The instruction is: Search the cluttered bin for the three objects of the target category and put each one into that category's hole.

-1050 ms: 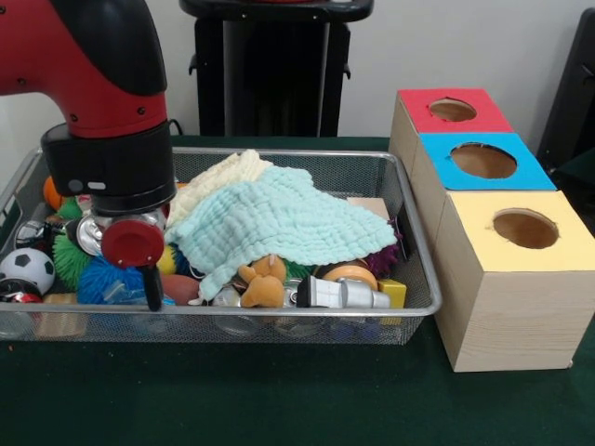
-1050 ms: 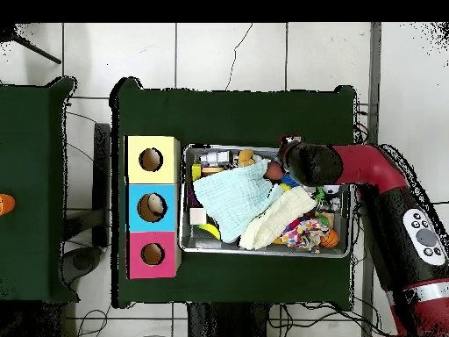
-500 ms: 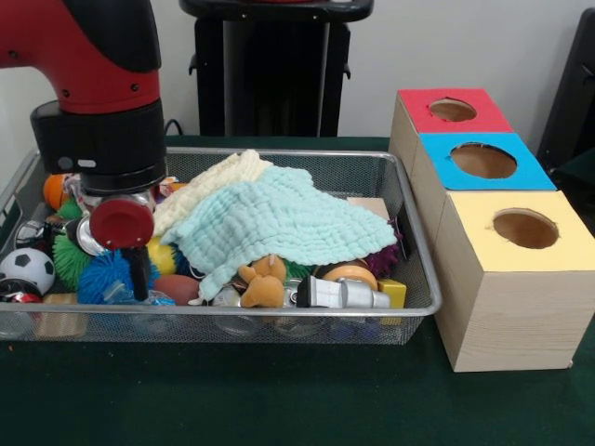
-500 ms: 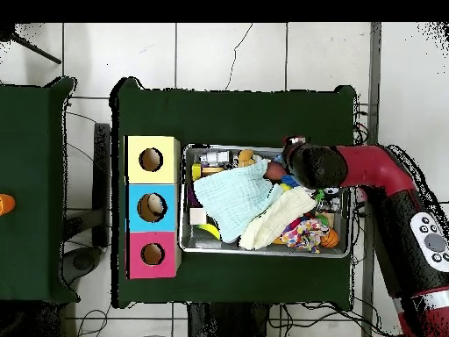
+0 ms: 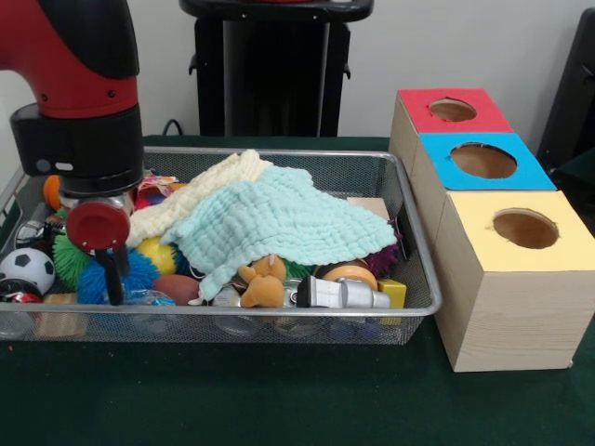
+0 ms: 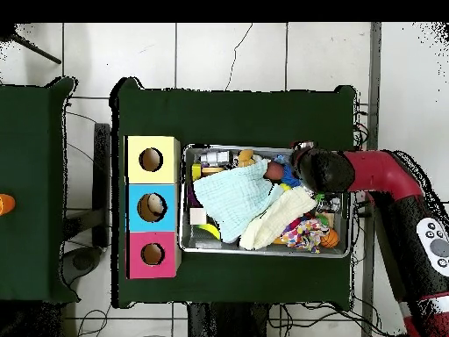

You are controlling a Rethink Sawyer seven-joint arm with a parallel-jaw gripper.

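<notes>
**Search under way, little sorted**

Our gripper (image 5: 113,279) hangs among the balls (image 5: 112,274) at the bin's (image 5: 409,232) end; it is open and grips nothing. Cloths (image 5: 279,218) cover much. Only the blue hole (image 6: 152,207) seems filled.

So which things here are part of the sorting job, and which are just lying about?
Part of the job:
- wire bin
- its clutter: blue spiky ball, soccer ball, plush animal
- red box, blue box, yellow box, each with a hole
- gripper

Just lying about:
- mint cloth and cream cloth draped over the toys
- orange thing on the side table
</notes>
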